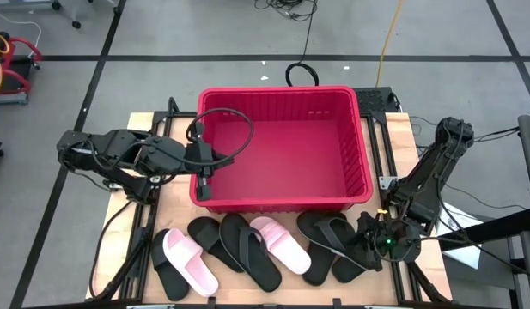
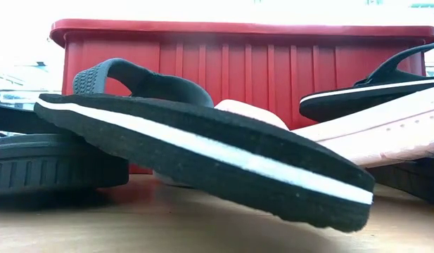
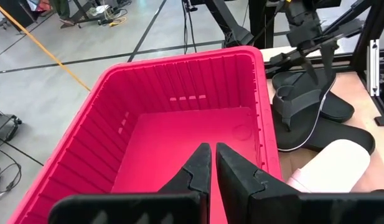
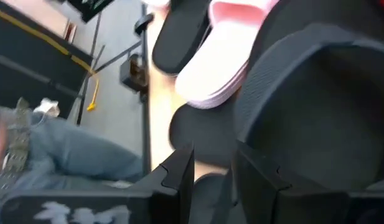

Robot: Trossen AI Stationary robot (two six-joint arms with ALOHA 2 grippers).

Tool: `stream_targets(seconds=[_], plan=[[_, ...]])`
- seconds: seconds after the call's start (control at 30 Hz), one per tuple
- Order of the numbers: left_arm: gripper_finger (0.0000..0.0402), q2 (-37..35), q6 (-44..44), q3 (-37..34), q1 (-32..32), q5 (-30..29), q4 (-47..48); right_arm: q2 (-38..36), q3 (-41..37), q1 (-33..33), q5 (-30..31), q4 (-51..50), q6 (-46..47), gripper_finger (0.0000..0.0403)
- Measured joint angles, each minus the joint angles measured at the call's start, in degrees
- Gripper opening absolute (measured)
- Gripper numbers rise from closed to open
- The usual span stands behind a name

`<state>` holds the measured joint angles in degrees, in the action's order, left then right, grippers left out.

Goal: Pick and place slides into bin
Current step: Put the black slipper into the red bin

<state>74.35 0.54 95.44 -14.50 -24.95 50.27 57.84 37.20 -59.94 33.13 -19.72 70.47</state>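
Along the lower edge of the high view, the slides point(image 1: 247, 249) lie in a row on my bench point(image 1: 436, 287), black ones with two pink among them. My right gripper point(image 1: 378, 243) sits low at lower right, its fingers slightly parted over a black slide point(image 4: 316, 106) (gripping nothing I can see). Above, the red bin point(image 1: 282, 101) stands mid-frame. My left gripper point(image 1: 203, 182), fingers closed, hangs at its left wall.

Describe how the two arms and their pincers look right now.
Both arms are dark, jointed metal. The left arm carries a black cable looping over the bin; its pincer has two black, stepped, wedge-shaped fingers. The right arm shows a small green light near its pincer, whose fingers are also black and blocky.
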Motion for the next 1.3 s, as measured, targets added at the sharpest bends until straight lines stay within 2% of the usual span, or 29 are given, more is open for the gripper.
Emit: stream_targets(seconds=[0.17,0.5,0.8,0.97,1.07,1.2,1.3], plan=[[0.0026,0.0,0.0,0.0,0.0,0.0,0.0,0.0,-4.2,0.0,-0.1,4.2,3.8,0.0094],[0.0026,0.0,0.0,0.0,0.0,0.0,0.0,0.0,-10.9,0.3,0.1,18.1,3.0,0.0092],[0.0026,0.0,0.0,0.0,0.0,0.0,0.0,0.0,-18.9,3.7,-0.2,39.2,-3.7,0.009],[0.0026,0.0,0.6,0.0,0.0,0.0,-0.4,0.0,-21.0,4.5,-0.2,40.1,-2.2,0.0089],[0.0026,0.0,0.8,0.0,0.0,0.0,-0.5,0.0,-21.1,5.0,-0.2,40.1,-3.3,0.0073],[0.0026,0.0,1.0,0.0,0.0,0.0,-0.5,0.0,-21.1,5.2,-0.4,40.1,-5.5,0.0016],[0.0026,0.0,1.0,0.0,0.0,0.0,-0.5,0.0,-21.1,5.2,-0.4,40.1,-6.0,0.0008]])
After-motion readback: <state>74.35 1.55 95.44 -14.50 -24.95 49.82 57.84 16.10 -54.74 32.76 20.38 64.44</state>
